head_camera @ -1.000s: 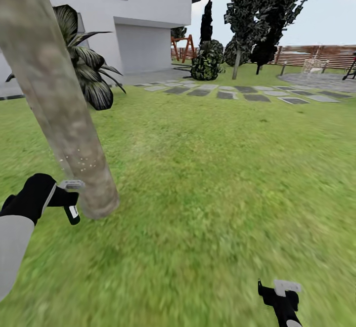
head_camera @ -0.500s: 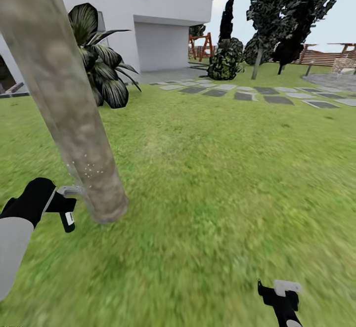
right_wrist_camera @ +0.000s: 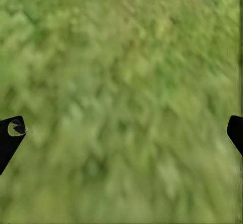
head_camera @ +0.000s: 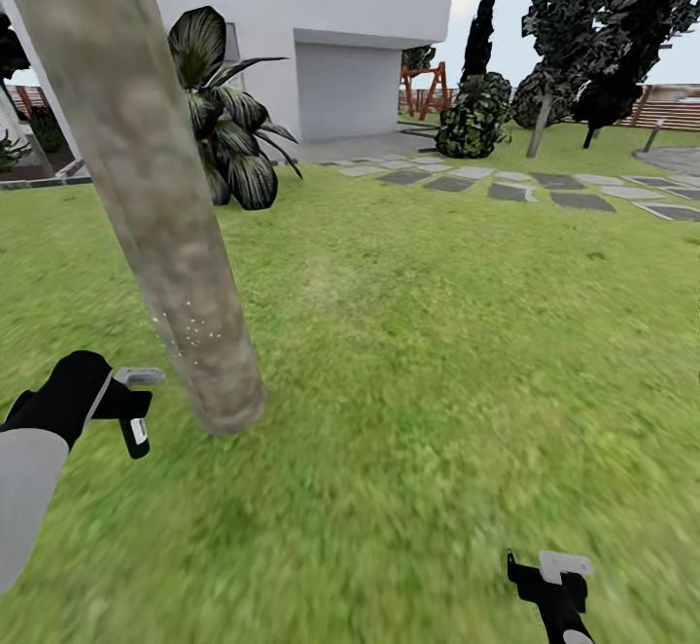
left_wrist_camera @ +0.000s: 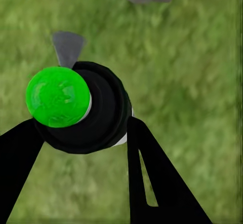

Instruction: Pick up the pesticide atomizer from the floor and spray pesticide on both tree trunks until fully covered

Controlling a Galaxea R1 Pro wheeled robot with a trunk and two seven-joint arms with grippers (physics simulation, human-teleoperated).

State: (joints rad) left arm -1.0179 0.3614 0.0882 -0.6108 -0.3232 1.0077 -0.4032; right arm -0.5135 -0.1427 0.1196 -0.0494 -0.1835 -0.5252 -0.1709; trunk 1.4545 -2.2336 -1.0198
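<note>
Grey-brown mottled bark of the thick tree trunk rises from the green lawn just beside the left end effector, clamped on the small dark bottle-shaped pesticide atomizer, while the right end effector hangs over grass with fingers spread apart.

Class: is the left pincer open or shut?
Shut on the atomizer: in the left wrist view, both fingers of the left pincer press its sides.

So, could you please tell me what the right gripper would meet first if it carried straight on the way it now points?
Most likely the lawn: the right wrist view looks along the open right gripper onto grass, with nothing else between. How far off the grass lies is unclear.
</note>
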